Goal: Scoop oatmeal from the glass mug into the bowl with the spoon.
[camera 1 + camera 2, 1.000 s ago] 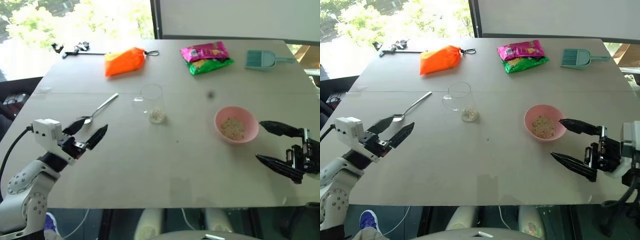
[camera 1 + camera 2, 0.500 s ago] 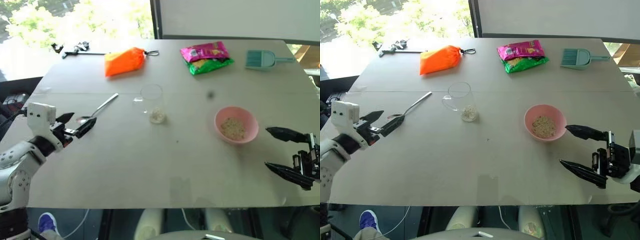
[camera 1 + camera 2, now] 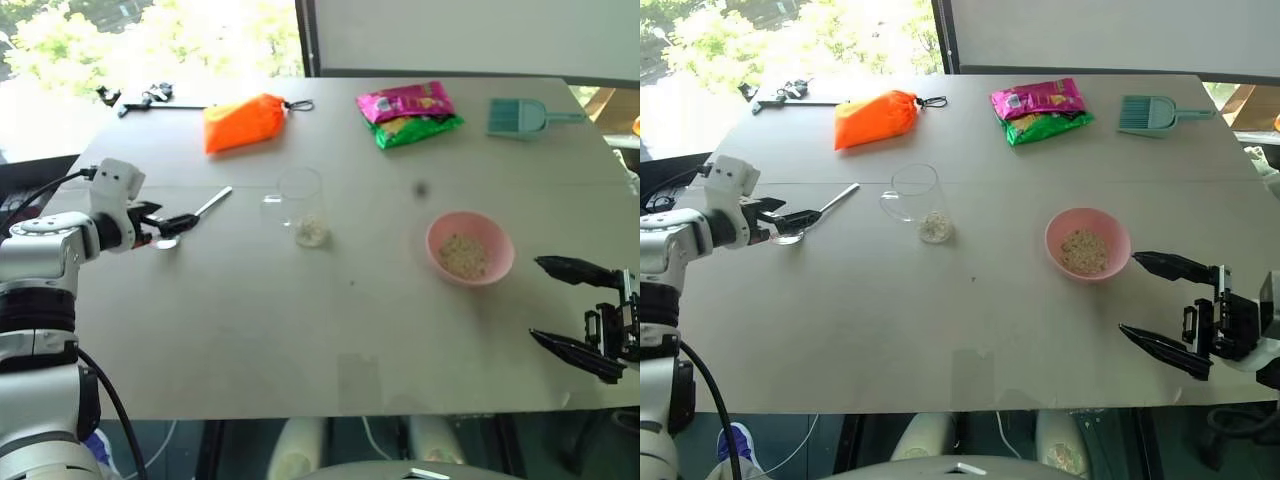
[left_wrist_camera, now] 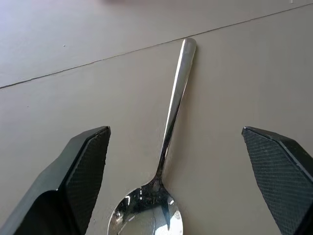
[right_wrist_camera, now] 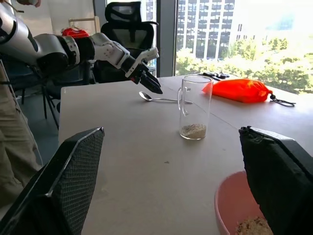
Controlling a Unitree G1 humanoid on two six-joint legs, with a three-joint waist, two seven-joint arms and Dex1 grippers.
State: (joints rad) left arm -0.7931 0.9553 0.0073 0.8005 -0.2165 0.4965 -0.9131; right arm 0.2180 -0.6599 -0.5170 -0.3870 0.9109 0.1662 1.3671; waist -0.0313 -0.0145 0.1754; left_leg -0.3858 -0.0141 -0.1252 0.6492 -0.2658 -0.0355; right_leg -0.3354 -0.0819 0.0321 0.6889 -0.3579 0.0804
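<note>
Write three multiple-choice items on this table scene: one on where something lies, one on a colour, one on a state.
1. Where does the spoon lie?
A. Flat on the table, between the left hand's open fingers
B. Inside the glass mug
C. In the bowl

2. What colour is the bowl?
A. Teal
B. Pink
C. Orange

3. What state is the right hand in?
A. Shut on the spoon
B. Shut on the bowl
C. Open, holding nothing

Answers:
1. A, the left wrist view shows a black finger on either side of it.
2. B, it is pink with oatmeal inside.
3. C, its fingers stand apart beside the bowl.
</note>
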